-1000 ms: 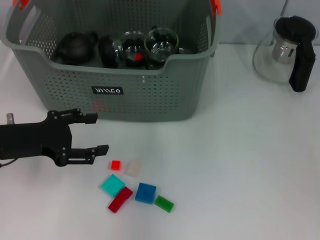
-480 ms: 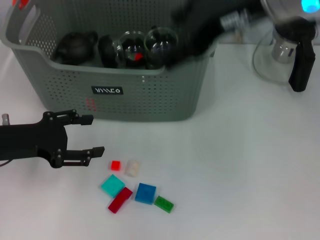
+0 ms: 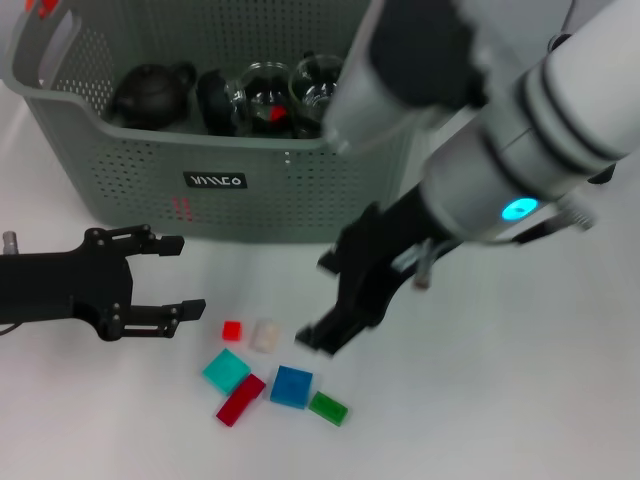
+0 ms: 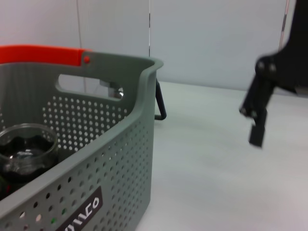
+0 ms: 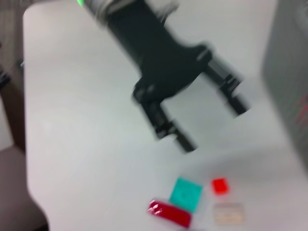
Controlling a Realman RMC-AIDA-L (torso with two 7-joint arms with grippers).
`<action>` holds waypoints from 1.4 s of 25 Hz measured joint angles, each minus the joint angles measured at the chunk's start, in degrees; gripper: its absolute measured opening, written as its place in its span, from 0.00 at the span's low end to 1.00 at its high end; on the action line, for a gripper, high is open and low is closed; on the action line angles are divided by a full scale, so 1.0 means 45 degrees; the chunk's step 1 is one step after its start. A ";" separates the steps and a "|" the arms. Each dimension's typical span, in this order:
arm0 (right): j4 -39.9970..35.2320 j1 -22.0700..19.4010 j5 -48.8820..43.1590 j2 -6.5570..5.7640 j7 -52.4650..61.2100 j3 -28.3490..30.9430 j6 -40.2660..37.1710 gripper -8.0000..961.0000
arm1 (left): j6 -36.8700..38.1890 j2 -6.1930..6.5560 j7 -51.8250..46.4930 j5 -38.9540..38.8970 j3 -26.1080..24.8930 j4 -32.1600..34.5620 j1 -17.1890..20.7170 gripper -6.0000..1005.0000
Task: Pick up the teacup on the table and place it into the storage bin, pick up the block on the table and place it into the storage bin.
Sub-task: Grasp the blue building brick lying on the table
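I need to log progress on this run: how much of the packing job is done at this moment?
Done: glass teacups and dark teaware already sit in the storage bin.

In hand: nothing. The right gripper hangs over the blocks, jaws open. The left gripper waits open beside them.

Left: all blocks lie on the table, including the blue block and the small red one.

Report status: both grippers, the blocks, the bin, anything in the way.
Left gripper open, empty, left of the blocks. Right gripper open, empty, over the blocks beside the storage bin. Cups and a teapot sit in the bin. Nothing between fingers and blocks.
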 joint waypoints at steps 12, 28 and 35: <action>0.5042 0.2230 0.1120 0.0089 -0.0158 -0.3596 0.3396 0.92 | -0.0086 -0.0025 0.0128 0.0063 -0.0042 -0.0011 0.0024 0.83; 0.6170 0.2280 0.1708 0.0212 -0.0133 -0.5704 0.5540 0.92 | -0.0292 -0.0048 0.0269 0.0067 -0.0042 -0.0060 0.0078 0.83; 0.6346 0.2258 0.1733 0.0216 -0.0147 -0.5821 0.5886 0.92 | -0.0396 -0.0008 0.0273 0.0087 -0.0042 -0.0013 0.0163 0.83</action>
